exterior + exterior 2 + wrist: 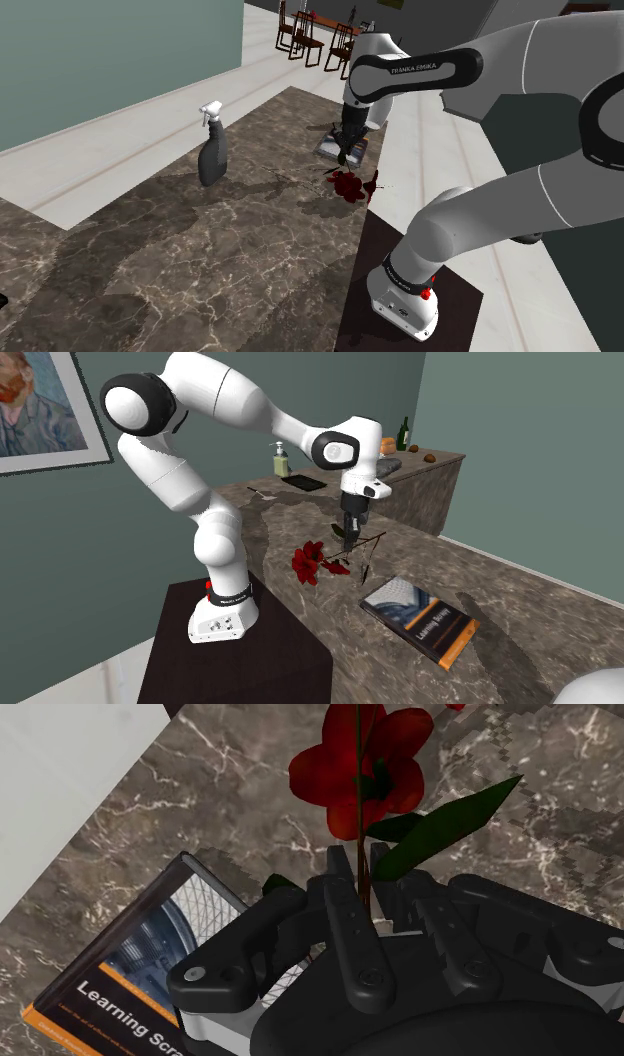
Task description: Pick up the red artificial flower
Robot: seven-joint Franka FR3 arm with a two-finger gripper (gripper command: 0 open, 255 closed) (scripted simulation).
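Dark marble worktop [200, 260] with a grey spray bottle [212, 150] upright, left of centre in the shoulder view. Second exterior view: an orange-edged book [420, 620] lies flat at lower right. A soap dispenser [281, 459] and a green bottle [405, 434] stand at upper centre. Framed portrait [40, 402], upper left.

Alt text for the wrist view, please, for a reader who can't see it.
The black gripper is shut on the thin stem of the red artificial flower, its bloom and a green leaf showing just beyond it. Below lie a dark marble counter and a book whose cover reads "Learning Scr".
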